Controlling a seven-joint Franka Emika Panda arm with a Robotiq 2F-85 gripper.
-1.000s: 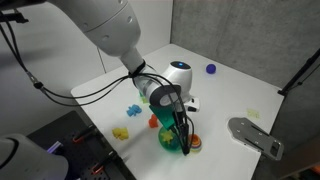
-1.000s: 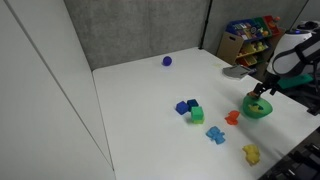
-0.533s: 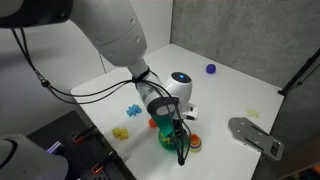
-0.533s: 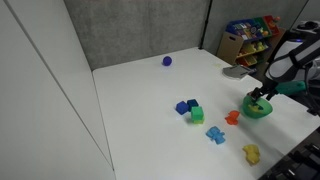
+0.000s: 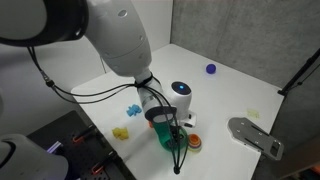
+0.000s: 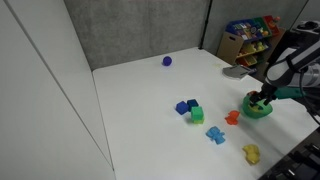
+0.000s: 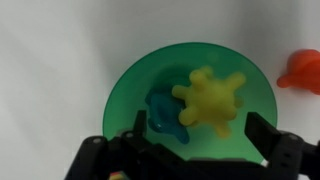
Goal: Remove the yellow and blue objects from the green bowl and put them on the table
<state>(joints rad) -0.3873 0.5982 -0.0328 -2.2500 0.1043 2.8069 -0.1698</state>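
Observation:
The green bowl point(image 7: 135, 85) is in the middle of the wrist view. In it lie a yellow star-shaped object point(image 7: 210, 100) and a blue object point(image 7: 163, 112), touching each other. My gripper point(image 7: 198, 132) is open and empty, its two black fingers on either side of the yellow object just above the bowl. In both exterior views the gripper point(image 5: 178, 140) point(image 6: 262, 98) hangs down over the bowl point(image 5: 165, 138) point(image 6: 257, 111). The objects in the bowl are partly hidden by the gripper in the exterior views.
An orange object point(image 7: 302, 70) point(image 6: 232, 117) lies beside the bowl. On the white table are blue and green blocks point(image 6: 188, 109), a light blue piece point(image 6: 214, 135), a yellow piece point(image 6: 250, 153) and a purple ball point(image 6: 167, 61). A grey plate point(image 5: 255, 136) lies near the table edge.
The gripper has come lower over the green bowl, and the arm has leaned further over it. The objects in the bowl have not moved.

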